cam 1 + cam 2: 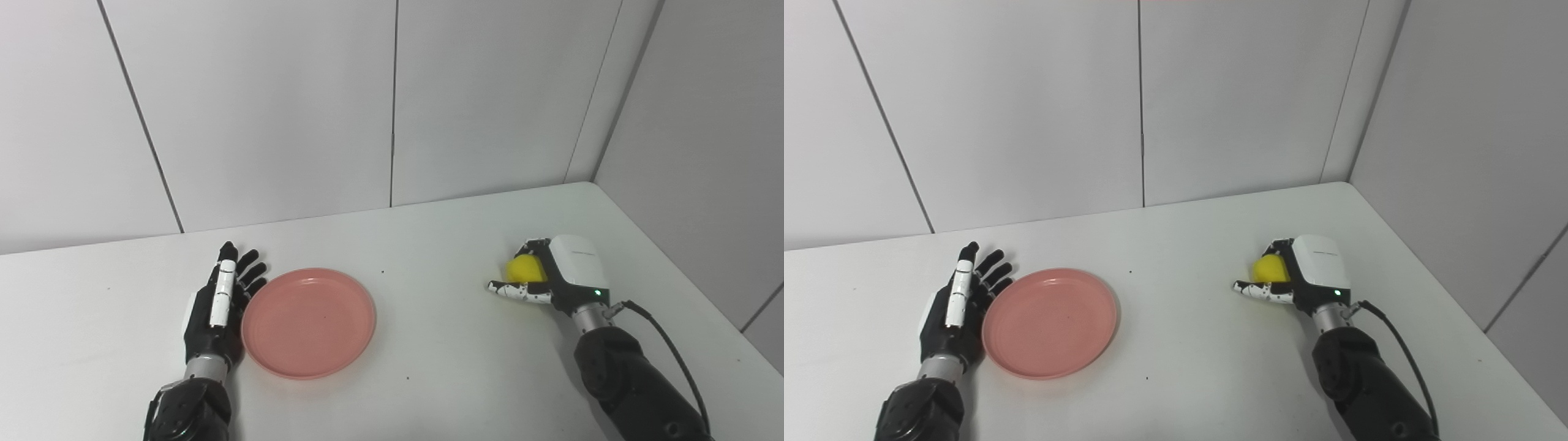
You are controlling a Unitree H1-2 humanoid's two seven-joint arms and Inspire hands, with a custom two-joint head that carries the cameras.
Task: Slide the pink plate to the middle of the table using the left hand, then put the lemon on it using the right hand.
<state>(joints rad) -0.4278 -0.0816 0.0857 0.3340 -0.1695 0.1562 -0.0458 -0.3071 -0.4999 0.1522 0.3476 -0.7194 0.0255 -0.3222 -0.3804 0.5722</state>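
**Left hand flat beside the pink plate, right hand wrapped around the lemon**

The left hand (215, 309) lies at the lower left of the frame, fingers straight and slightly spread, holding nothing. Its inner edge rests against the left rim of the pink plate (309, 322), palm side turned toward the dish. The plate sits flat on the white table (429, 343), left of the picture's centre, and nothing lies on it.

At the right of the frame, the right hand (554, 275) is closed around the lemon (525, 269). The fingers curl over the far side of the yellow fruit while the thumb reaches out under its near side toward the left, so only part of the lemon shows between them. Whether the fruit is lifted or resting on the table cannot be told. A black cable (664, 343) runs from the wrist back along the dark forearm toward the lower right corner.

The lemon and the plate are well apart, with bare tabletop between them. Pale wall panels (392, 104) fill the upper half of the picture.
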